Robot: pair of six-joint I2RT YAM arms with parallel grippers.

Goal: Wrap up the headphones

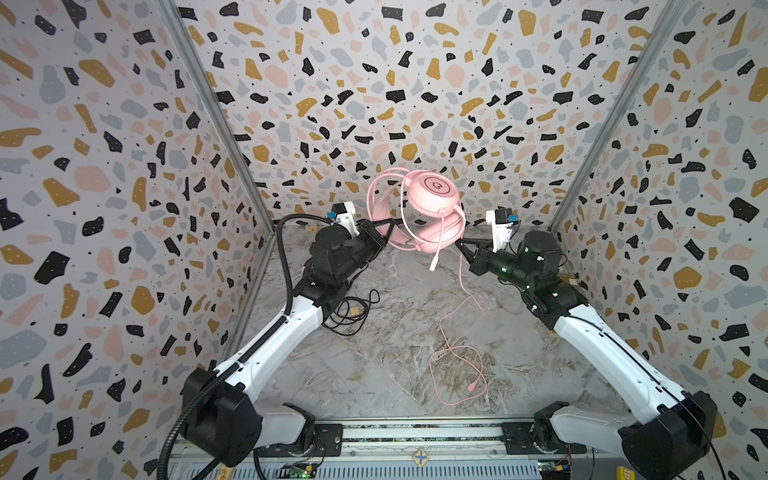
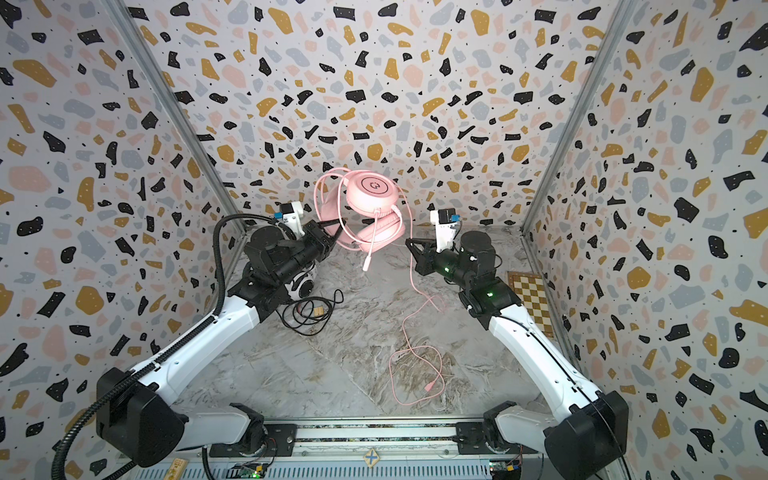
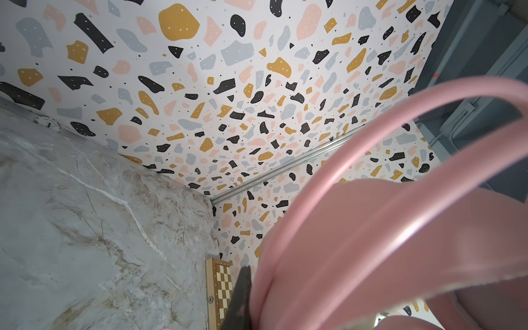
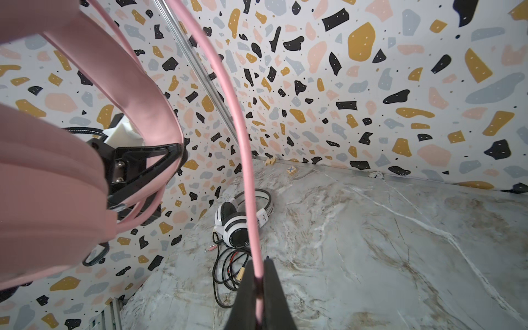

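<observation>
Terrazzo-print walls [image 1: 374,83] are enclosing a marble-look table [image 1: 374,374]. The pink headset [image 1: 434,195] is hanging in the air above the back middle of the table, one earcup facing up and its microphone boom pointing down. The left fingers [image 4: 171,149] are pinching its headband from the left side. The right fingers [image 4: 270,283] are pressing together on the pink cable [image 1: 457,357], just right of the headset. From there the cable is dropping to the table and lying in loose loops, its plug end resting toward the front middle. A single turn of it is looping around the earcups. The white headset [image 4: 237,223] is lying on the table near the left edge, under the left arm, with its black cable [image 1: 353,311] coiling just beside it. A chessboard [image 2: 534,299] is lying along the right edge.
</observation>
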